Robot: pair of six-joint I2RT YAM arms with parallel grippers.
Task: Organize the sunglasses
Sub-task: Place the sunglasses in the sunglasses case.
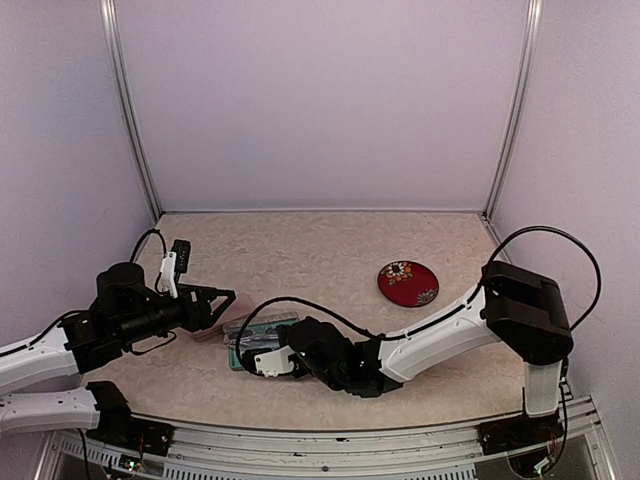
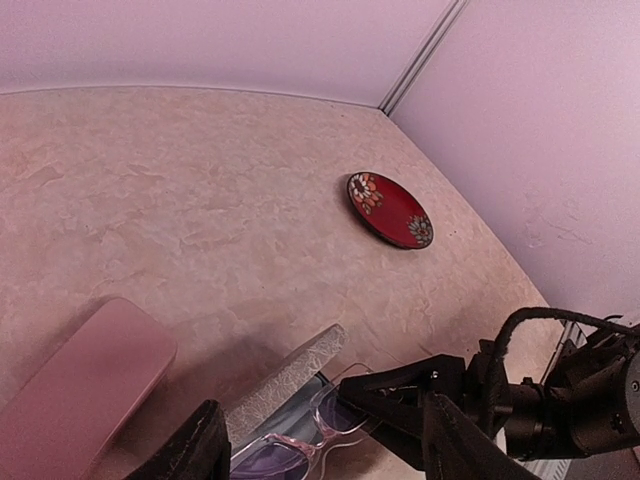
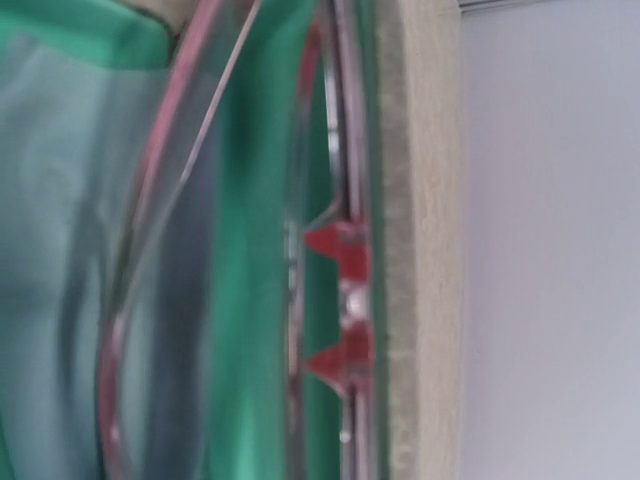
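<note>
A pale pinkish pair of sunglasses [image 2: 300, 440] lies in an open grey case [image 2: 285, 375] with green lining [image 3: 240, 300]. My right gripper [image 2: 350, 398] reaches into the case, and its black fingertips are pinched together on the rim of one lens. In the right wrist view the frame and a red hinge [image 3: 340, 250] fill the picture, and my own fingers are hidden. My left gripper [image 2: 325, 450] is open, hovering just above and left of the case [image 1: 255, 335]. A shut pink case [image 2: 80, 385] lies to its left. The red-pink pair is out of view.
A red flowered plate [image 1: 407, 283] sits right of centre on the beige table [image 1: 320, 250]. It also shows in the left wrist view [image 2: 390, 210]. White walls close in the back and both sides. My right arm [image 1: 440, 330] stretches across the front of the table.
</note>
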